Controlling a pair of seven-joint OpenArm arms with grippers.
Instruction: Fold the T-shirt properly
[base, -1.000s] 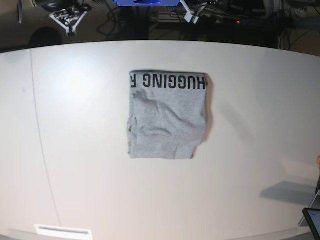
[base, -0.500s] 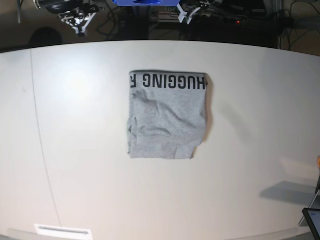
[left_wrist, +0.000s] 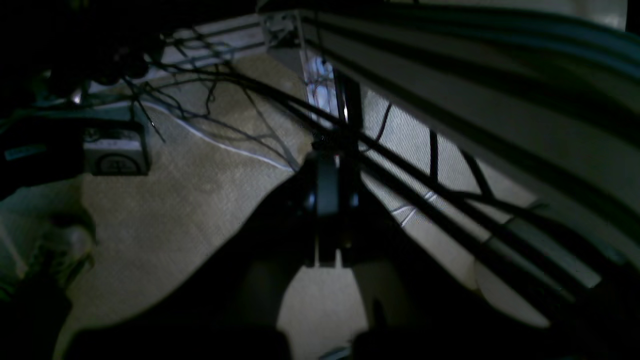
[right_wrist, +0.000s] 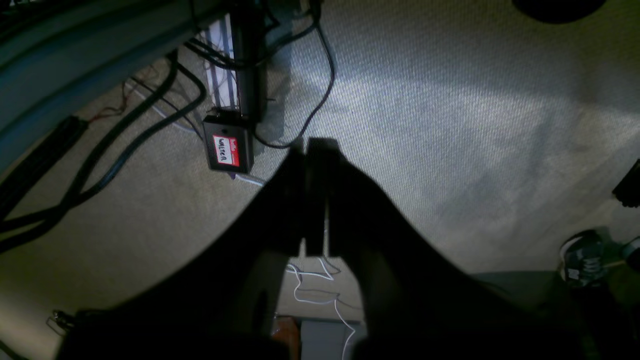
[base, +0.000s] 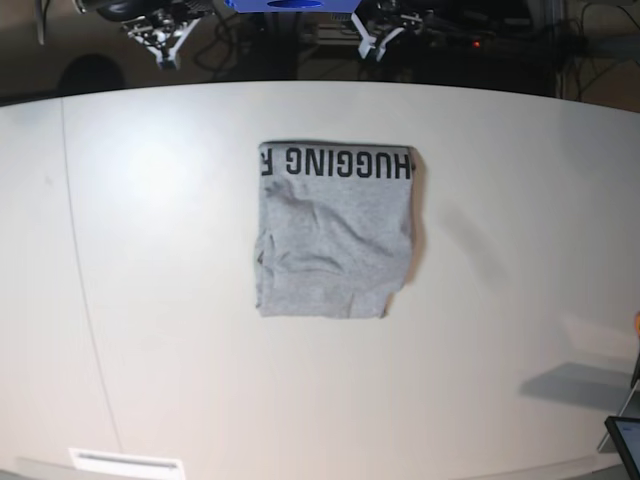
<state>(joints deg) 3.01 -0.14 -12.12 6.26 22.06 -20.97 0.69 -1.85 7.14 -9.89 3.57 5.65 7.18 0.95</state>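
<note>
Since a moment ago, only our arms have shifted, drawing closer together past the table's (base: 120, 300) far edge. Nearest us, the T-shirt (base: 335, 240) lies folded mid-table; beyond, left claw (left_wrist: 327, 200) and right claw (right_wrist: 315, 195) hang shut, empty, so folding looks finished.

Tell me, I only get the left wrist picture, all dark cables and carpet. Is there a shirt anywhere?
Observer: Yes. The base view shows the T-shirt folded into a compact rectangle on the white table.
Operator: Any writing on it?
Observer: Black capitals, upside down, run along its far edge.
Operator: Is either arm holding it?
Observer: No. The left gripper and right gripper are shut, holding nothing, over the carpet.
</note>
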